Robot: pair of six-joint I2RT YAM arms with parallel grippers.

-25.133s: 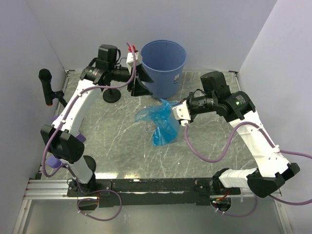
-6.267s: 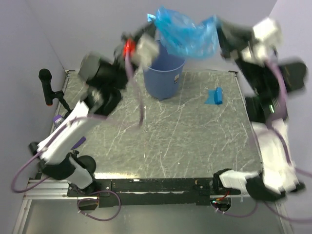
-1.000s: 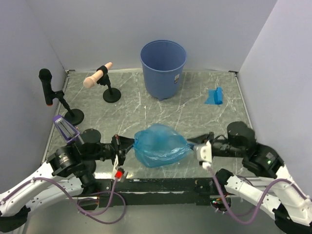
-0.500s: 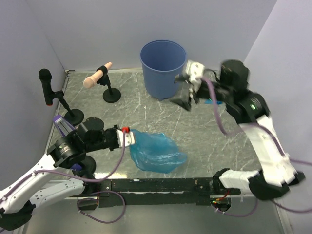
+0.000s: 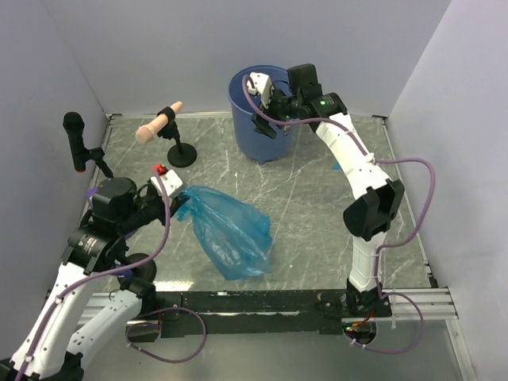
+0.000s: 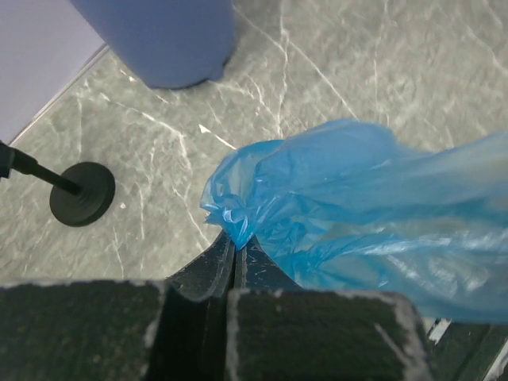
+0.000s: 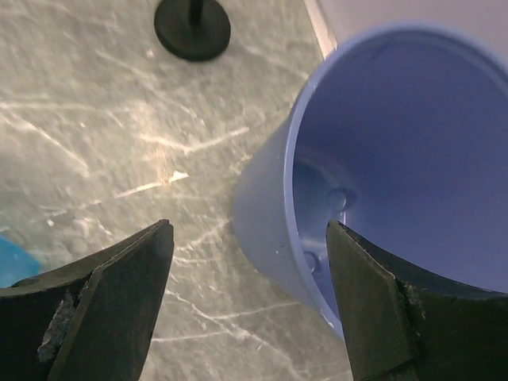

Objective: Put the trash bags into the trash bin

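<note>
A thin, translucent blue trash bag (image 5: 230,234) hangs over the near left of the table. My left gripper (image 5: 179,203) is shut on its bunched top edge (image 6: 236,230), and the film spreads to the right (image 6: 373,206). The trash bin (image 5: 276,141), a rigid blue bucket, stands upright at the far middle. My right gripper (image 5: 261,113) is open at the bin's near-left rim. In the right wrist view the bin wall (image 7: 270,214) rises between the two fingers of the right gripper (image 7: 248,230), one outside and one over the inside (image 7: 397,135), with no contact showing.
A black microphone on a stand (image 5: 75,143) stands at the far left. A second stand (image 5: 181,155) carries a beige handle (image 5: 159,123) beside the bin; its round base (image 7: 193,28) (image 6: 82,193) shows in both wrist views. Walls close three sides.
My right gripper let go of the bag, opened and swung over to the bin's rim. My left gripper closed on the bag and drew it left.
</note>
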